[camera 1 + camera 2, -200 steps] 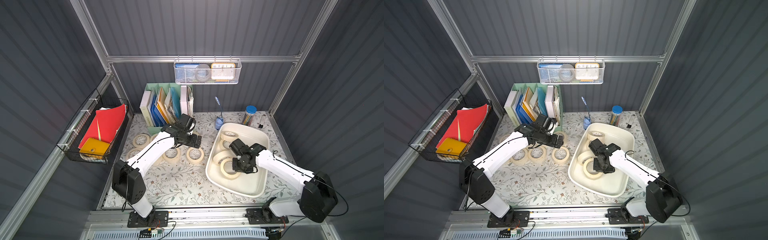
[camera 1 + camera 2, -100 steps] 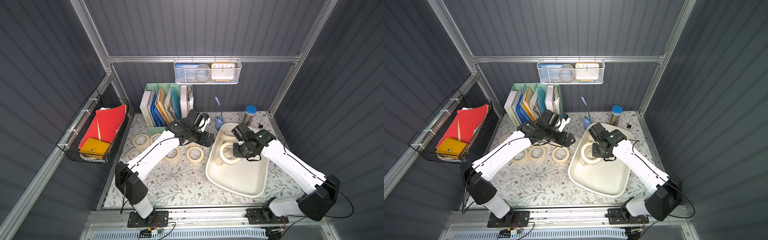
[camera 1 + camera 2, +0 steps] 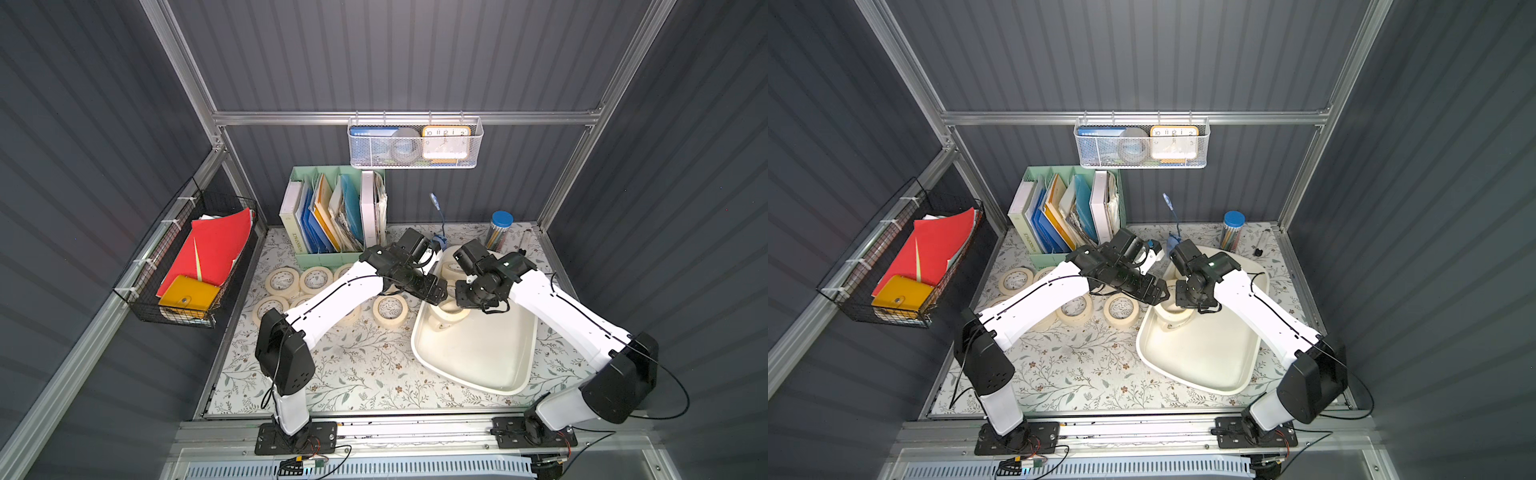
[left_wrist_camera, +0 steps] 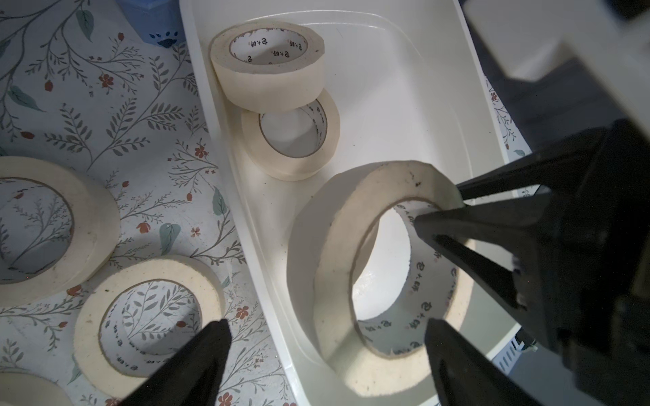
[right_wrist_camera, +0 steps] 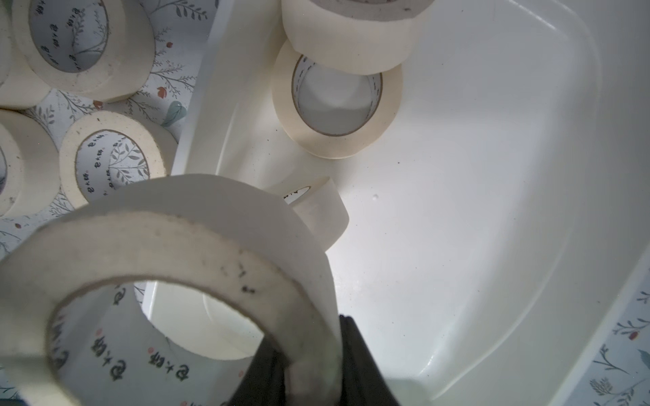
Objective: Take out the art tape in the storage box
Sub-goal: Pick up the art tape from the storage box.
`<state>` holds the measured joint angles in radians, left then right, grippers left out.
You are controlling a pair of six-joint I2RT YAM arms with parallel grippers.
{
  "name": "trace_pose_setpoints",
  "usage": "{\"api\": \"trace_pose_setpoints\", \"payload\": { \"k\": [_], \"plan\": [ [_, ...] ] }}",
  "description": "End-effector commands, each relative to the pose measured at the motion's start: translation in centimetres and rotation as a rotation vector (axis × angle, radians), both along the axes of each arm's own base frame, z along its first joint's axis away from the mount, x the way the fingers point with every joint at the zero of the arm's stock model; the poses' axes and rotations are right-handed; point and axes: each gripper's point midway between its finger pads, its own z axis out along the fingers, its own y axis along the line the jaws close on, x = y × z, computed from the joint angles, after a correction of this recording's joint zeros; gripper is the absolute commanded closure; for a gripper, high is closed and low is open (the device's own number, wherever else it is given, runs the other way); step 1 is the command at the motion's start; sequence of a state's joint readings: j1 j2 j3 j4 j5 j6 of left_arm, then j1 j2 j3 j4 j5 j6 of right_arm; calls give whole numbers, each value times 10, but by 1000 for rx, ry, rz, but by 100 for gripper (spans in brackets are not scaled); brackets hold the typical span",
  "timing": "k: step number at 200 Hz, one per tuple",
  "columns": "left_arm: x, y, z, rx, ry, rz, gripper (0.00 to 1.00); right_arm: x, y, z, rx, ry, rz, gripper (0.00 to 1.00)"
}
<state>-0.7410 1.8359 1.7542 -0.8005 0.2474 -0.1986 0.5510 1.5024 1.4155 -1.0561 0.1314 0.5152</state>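
- The right gripper (image 4: 438, 204) is pinching the wall of one art tape roll (image 4: 316, 267), with one black finger inside the white printed core and the other on the cream outer face
- That roll hangs tilted on its edge, lifted off the floor of the storage box (image 3: 490, 388)
- In both top views the pinched roll shows near the middle of the frame, over the upper left end of the box, where the two arms meet tip to tip
- The left gripper (image 4: 325, 325) is spread wide, its two fingers on either side of the lower part of the same roll; I cannot tell whether either finger touches the tape
- Two more rolls lie inside the box at its upper end: a leaning roll (image 4: 267, 66) rests partly on top of a flat roll (image 4: 295, 140)
- The right wrist view shows an upright roll (image 5: 316, 211) inside the box, partly hidden behind the pinched one
- Loose rolls lie flat on the floral table cover (image 3: 365, 353) left of the box; one (image 3: 390, 309) is just beside the box's left rim, others (image 3: 282, 280) lie in front of the mint-green file organizer (image 3: 332, 216), left of centre
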Motion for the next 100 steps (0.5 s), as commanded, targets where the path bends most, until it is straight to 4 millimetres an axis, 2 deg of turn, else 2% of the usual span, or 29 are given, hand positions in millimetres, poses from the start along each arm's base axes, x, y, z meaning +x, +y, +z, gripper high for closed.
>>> {"api": "trace_pose_setpoints", "payload": {
  "k": [1,13,25,51,71,94,100],
  "plan": [
    [2,-5,-9,16,14,-15,15,8,11,14,48,-43,4,100],
    [6,-6,-12,19,8,-9,23,7,13,14,53,-41,13,100],
    [9,-8,-16,25,6,-5,35,6,15,13,58,-37,18,100],
    [19,-10,-22,34,-10,24,73,2,21,9,71,-24,31,100],
    [24,-11,-21,32,-26,40,94,0,26,5,93,-20,36,100],
    [26,-10,-17,31,-41,48,99,1,28,6,100,-30,39,100],
    [26,-9,-17,34,-42,49,99,2,28,8,100,-35,40,95]
  ]
}}
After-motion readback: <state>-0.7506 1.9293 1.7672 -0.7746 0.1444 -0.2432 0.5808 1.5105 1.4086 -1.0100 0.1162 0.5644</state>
